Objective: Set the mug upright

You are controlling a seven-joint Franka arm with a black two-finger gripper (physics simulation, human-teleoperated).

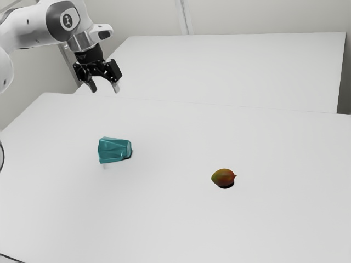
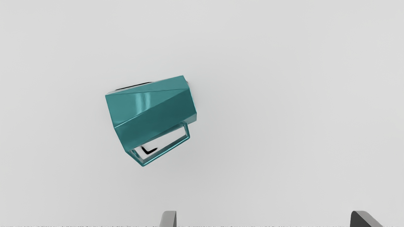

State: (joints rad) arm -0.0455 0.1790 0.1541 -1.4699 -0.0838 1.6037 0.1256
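Observation:
High over the table, near the exterior view's upper left, is my gripper (image 1: 105,89), open with nothing held. The teal faceted mug (image 1: 113,150) lies on its side on the table, below and apart from the gripper. In the wrist view, the mug (image 2: 154,110) shows its angular side, and its thin handle (image 2: 167,152) sticks out on the side nearer my fingers. The two fingertips of the gripper (image 2: 263,217) stand wide apart there, with bare table between them. The mug's inside is hidden.
A red and green mango (image 1: 223,177) rests on the white table (image 1: 164,219), toward the exterior view's right from the mug. Behind the table stands another large white surface (image 1: 236,71).

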